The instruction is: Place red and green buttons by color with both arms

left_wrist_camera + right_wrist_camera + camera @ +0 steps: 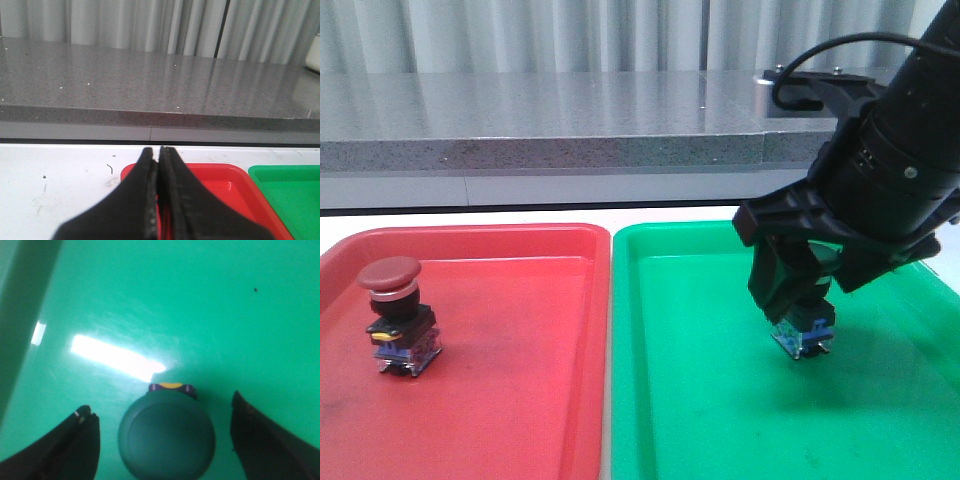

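Observation:
The red button [392,312] stands upright on the red tray [520,350], at its left side. The green button [804,334] stands in the green tray [690,400]; only its blue and black base shows below my right gripper [798,298]. In the right wrist view its dark-green cap [166,436] lies between the fingers [75,445] with a gap on each side, so the right gripper [160,404] is open around it. My left gripper [159,151] is shut and empty, held back and pointing forward. It is out of the front view.
The two trays lie side by side, with the red one on the left and the green tray [290,190] on the right. A grey stone counter [570,120] runs along the back behind the white table [60,185].

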Available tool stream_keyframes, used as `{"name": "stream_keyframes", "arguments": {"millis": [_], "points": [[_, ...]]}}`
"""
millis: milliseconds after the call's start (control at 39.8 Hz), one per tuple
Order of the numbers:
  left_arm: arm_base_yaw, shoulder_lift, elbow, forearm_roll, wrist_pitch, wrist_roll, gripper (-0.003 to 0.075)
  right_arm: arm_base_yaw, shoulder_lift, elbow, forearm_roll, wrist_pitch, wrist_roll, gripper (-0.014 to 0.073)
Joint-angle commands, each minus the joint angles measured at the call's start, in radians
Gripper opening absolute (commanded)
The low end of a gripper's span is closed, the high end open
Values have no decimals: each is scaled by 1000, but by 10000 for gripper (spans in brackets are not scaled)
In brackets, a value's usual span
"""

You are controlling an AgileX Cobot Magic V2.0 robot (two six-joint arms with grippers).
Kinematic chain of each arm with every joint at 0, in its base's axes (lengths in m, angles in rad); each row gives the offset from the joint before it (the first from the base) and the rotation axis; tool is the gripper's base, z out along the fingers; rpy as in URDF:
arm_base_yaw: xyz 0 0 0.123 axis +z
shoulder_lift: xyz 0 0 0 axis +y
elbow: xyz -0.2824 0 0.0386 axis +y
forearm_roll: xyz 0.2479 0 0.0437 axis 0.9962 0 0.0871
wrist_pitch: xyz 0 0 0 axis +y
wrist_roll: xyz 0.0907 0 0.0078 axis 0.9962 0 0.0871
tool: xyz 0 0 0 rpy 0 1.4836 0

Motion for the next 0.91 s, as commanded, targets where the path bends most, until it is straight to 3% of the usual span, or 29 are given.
{"name": "stream_keyframes", "arguments": {"millis": [0,101,176,277,427,528,704,880], "points": [[1,13,-24,-7,-74,-5,-20,3,-105,-34,2,-13,-2,600],[1,13,-24,-7,-74,-5,-20,3,-196,-56,2,2,-2,595],[1,13,-24,-7,-74,-5,-20,-6,-263,-80,2,2,-2,544],[1,13,-24,-7,-74,-5,-20,-23,-340,-114,1,11,-2,373],[1,13,-24,-7,-74,-5,-20,-65,-466,-121,-20,18,-2,47],[1,13,-24,-7,-74,-5,-20,-102,-548,-104,-60,19,-2,-73],[1,13,-24,-7,-74,-5,-20,-179,-725,-23,-110,47,-2,-69],[1,13,-24,-7,-74,-5,-20,-188,-916,143,-119,36,-2,-69]]}}
